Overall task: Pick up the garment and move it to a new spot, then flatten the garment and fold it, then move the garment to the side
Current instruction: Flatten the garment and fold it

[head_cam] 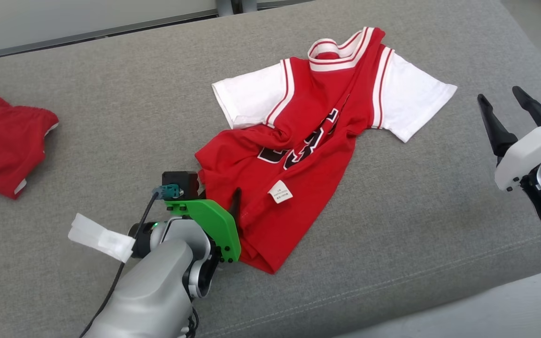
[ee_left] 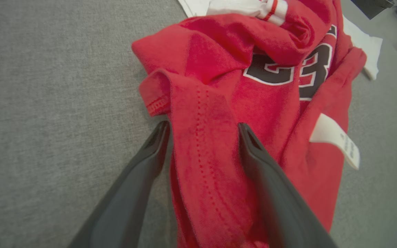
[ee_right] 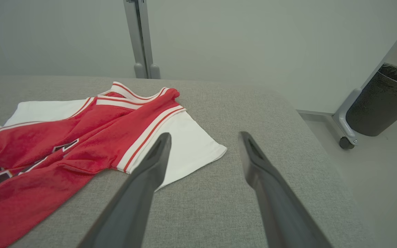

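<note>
The left gripper [ee_left: 203, 129] stands open, a hem fold of the garment [ee_left: 271, 51] between its fingers [ee_left: 143, 162]; better push deeper before closing. The right gripper [head_cam: 499, 94] hangs open, garment at its left

Setting: plain indoor test room or lab. Evidence: wide grey upholstered bench [head_cam: 111, 117] with a stitched seam along the lower right of the head view; bare pale partition panels [ee_right: 253, 41] joined by a grey metal post [ee_right: 140, 38] at top centre of the right wrist view; black bin [ee_right: 381, 103] beside a castered grey frame at its right edge, on pale smooth floor [ee_right: 374, 179].
</note>
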You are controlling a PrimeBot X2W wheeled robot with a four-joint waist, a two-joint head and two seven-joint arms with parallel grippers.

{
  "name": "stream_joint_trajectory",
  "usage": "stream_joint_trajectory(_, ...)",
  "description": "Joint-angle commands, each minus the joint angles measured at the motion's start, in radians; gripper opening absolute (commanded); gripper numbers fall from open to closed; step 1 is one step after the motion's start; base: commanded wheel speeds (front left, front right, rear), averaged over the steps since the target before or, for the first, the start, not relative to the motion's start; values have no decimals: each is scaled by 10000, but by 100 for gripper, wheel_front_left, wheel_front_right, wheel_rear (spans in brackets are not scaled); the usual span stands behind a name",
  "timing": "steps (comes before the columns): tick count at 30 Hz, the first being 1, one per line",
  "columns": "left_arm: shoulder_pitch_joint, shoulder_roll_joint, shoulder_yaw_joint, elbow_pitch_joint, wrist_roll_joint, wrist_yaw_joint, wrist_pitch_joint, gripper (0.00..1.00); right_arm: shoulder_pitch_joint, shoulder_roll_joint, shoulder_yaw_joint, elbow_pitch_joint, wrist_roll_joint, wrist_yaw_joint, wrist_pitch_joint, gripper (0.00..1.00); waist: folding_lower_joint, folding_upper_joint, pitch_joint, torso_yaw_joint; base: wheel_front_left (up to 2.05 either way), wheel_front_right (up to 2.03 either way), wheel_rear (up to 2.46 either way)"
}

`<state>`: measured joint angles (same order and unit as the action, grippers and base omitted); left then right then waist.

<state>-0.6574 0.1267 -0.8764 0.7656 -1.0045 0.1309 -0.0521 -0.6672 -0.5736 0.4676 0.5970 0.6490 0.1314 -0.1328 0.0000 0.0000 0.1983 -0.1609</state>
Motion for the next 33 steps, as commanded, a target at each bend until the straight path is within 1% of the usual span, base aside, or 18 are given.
stream_joint_trajectory(1, -252, 21, -155, 409, 149, 68, 56, 100, 247, 24, -93, -208, -107, -14, 74, 100, 0, 0, 75, -277, 0, 0, 0)
stream_joint_trajectory(4, -344, -18, -348, 928, 356, 0, -14, 100, 393, 131, -260, -485, -211, -14, 226, 100, 0, 0, 111, -384, 0, 0, 0)
stream_joint_trajectory(5, -371, -55, -327, 1063, 307, -62, -47, 82, 458, 149, -327, -562, -242, -14, 252, 100, 0, 0, 121, -407, 0, 0, 0)
stream_joint_trajectory(7, -550, -113, -449, 1440, 465, -193, -152, 0, 600, 223, -506, -766, -338, -14, 349, 100, 0, 0, 144, -459, 0, 0, 0)
stream_joint_trajectory(9, -752, -33, -471, 1684, 562, -223, -335, 0, 692, 282, -617, -895, -417, -14, 414, 100, 0, 0, 151, -478, 0, 0, 0)
stream_joint_trajectory(14, -1618, 445, -655, 2140, 1182, -63, -902, 0, 925, 393, -875, -1136, -593, -14, 502, 100, 0, 0, 164, -518, 0, 0, 0)
stream_joint_trajectory(15, -1618, 445, -655, 2140, 1182, -63, -902, 0, 925, 393, -875, -1136, -593, -14, 502, 100, 0, 0, 164, -518, 0, 0, 0)
stream_joint_trajectory(16, -2038, 667, -751, 2283, 1435, 36, -1145, 0, 978, 433, -976, -1220, -656, -14, 511, 100, 0, 0, 190, -557, 0, 0, 0)
stream_joint_trajectory(17, -2038, 667, -751, 2283, 1435, 36, -1145, 0, 978, 433, -976, -1220, -656, -14, 511, 100, 0, 0, 190, -557, 0, 0, 0)
stream_joint_trajectory(22, -3083, 1180, -932, 2578, 1954, 69, -1369, 0, 1043, 567, -1082, -1464, -764, -14, 612, 100, 0, 0, 363, -771, 0, 0, 0)
stream_joint_trajectory(27, -4195, 1787, -1495, 2868, 2942, 262, -1677, 0, 849, 731, -1120, -1719, -860, -14, 644, 100, 0, 0, 683, -1126, 0, 0, 0)
stream_joint_trajectory(30, -4634, 1831, -1386, 2653, 3085, 453, -1937, 0, 940, 707, -1285, -1731, -881, -14, 576, 100, 0, 0, 782, -1210, 0, 0, 0)
stream_joint_trajectory(33, -4532, 1739, -1238, 2294, 3006, 541, -2053, 0, 1222, 640, -1594, -1702, -913, -14, 538, 100, 0, 0, 792, -1147, 0, 0, 0)
